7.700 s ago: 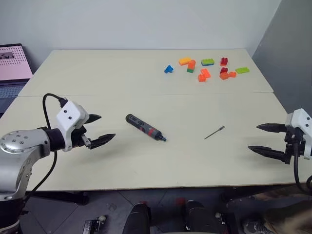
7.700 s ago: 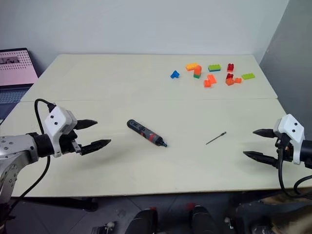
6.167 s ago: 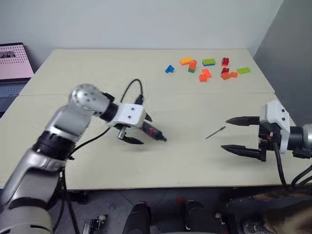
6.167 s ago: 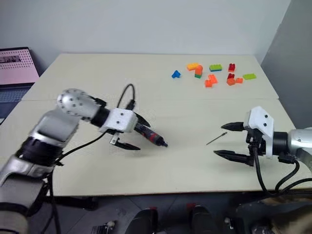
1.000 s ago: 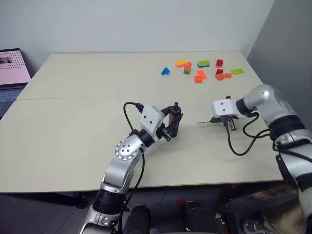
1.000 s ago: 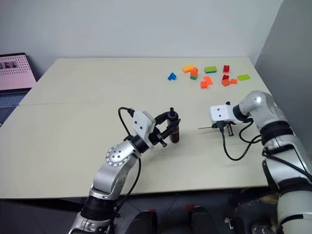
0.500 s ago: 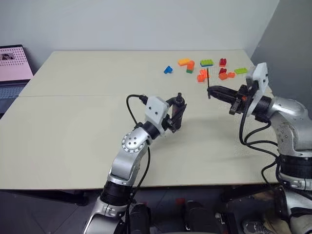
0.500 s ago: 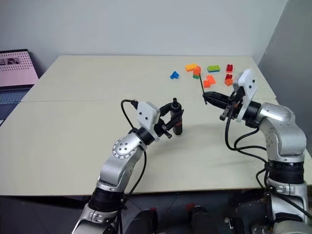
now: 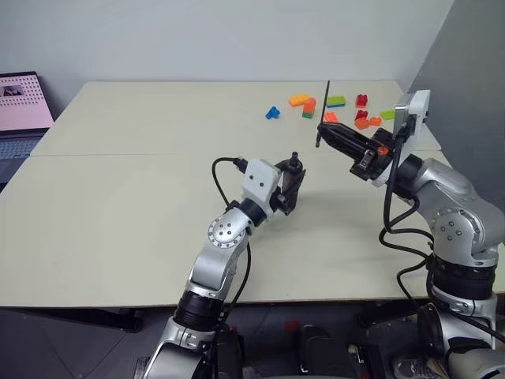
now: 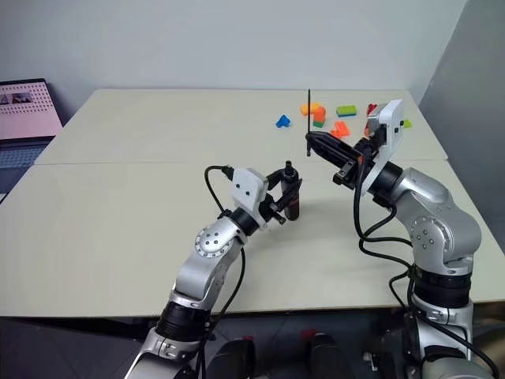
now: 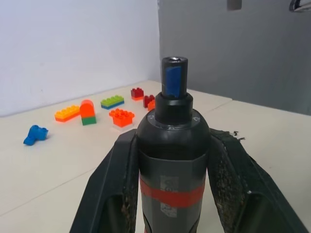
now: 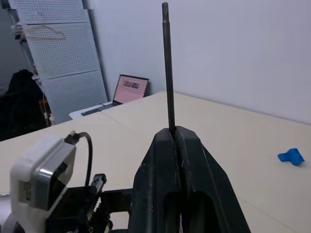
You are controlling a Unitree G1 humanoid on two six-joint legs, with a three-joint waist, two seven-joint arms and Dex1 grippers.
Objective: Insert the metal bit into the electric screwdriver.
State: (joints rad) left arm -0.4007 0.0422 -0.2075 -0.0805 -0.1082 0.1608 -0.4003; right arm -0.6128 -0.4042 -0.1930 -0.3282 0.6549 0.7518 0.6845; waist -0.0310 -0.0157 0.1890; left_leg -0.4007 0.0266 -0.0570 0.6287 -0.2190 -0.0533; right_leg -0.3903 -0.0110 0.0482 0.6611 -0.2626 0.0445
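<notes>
The electric screwdriver (image 9: 291, 180) stands upright just above the table (image 9: 142, 197), dark with a red band, its blue tip (image 11: 173, 80) pointing up. My left gripper (image 9: 289, 185) is shut on its body, one finger (image 11: 112, 189) on each side. To the right of it and higher, my right gripper (image 9: 320, 136) is shut on the metal bit (image 9: 325, 103), a thin dark rod that rises almost straight up from the fingertips (image 12: 165, 141). The bit (image 12: 168, 68) is apart from the screwdriver's tip.
Several coloured toy bricks (image 9: 341, 110) and a lone blue one (image 9: 272, 112) lie at the table's far right. A laptop (image 9: 20, 103) sits off the left edge. A grey wall (image 9: 465, 63) closes the right side.
My right gripper has risen and swung left toward the screwdriver, rolling so the bit now points up instead of lying level. The left gripper has picked the screwdriver up off the table.
</notes>
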